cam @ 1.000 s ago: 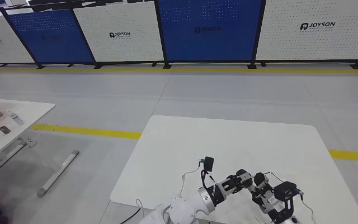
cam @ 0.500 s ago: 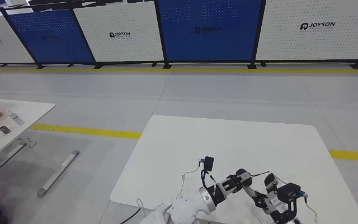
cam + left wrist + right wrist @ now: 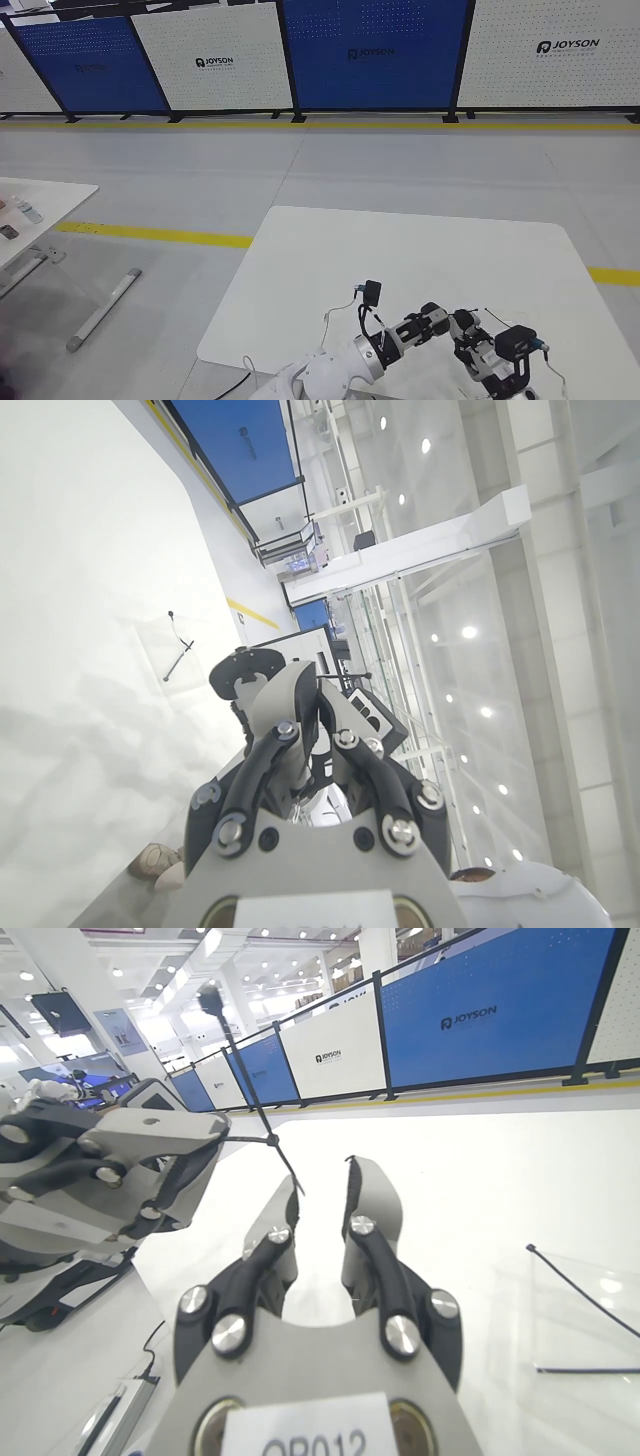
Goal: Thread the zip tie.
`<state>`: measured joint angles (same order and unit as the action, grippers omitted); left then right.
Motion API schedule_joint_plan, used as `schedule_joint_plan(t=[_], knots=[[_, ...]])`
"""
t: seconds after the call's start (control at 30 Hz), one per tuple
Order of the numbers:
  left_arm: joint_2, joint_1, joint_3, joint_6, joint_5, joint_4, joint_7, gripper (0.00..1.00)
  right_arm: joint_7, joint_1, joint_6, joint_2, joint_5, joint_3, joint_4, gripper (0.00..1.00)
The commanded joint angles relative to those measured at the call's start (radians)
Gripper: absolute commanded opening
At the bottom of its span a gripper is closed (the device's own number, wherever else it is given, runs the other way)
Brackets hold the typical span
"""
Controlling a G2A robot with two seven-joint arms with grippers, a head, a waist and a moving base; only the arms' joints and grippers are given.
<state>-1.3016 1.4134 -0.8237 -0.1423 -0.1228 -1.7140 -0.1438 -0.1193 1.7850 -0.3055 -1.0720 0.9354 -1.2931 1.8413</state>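
My left gripper (image 3: 316, 681) is shut on a thin black zip tie (image 3: 247, 1140), held above the white table (image 3: 420, 250). Its head (image 3: 272, 1140) has a second black zip tie (image 3: 240, 1059) standing through it, with that tie's own head (image 3: 207, 998) uppermost. The lower tail (image 3: 299, 1189) ends just beside one fingertip of my right gripper (image 3: 322, 1180), which is open and holds nothing. In the top view the left gripper (image 3: 437, 320) and right gripper (image 3: 463, 322) sit close together near the table's front edge.
A clear plastic sheet (image 3: 575, 1318) lies flat on the table to one side of the right gripper, with loose zip ties (image 3: 575, 1285) on it. These ties lie as a crossed pair. Blue and white fence panels (image 3: 370, 55) stand far behind.
The right gripper has barely moved and is still beside the left gripper. The left gripper has held its place with the tie.
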Motion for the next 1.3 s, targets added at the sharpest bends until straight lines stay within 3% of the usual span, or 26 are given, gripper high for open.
schedule_joint_plan(t=[0.0,1.27], knots=[[0.000,0.000,0.000,0.001,0.000,0.000,-0.001,0.00,0.001,0.001,-0.011,0.000,0.000,-0.002,0.000,0.00],[0.004,0.015,-0.007,-0.035,-0.002,-0.019,-0.016,0.00,0.068,-0.021,-0.010,-0.016,0.054,0.016,-0.015,0.00]])
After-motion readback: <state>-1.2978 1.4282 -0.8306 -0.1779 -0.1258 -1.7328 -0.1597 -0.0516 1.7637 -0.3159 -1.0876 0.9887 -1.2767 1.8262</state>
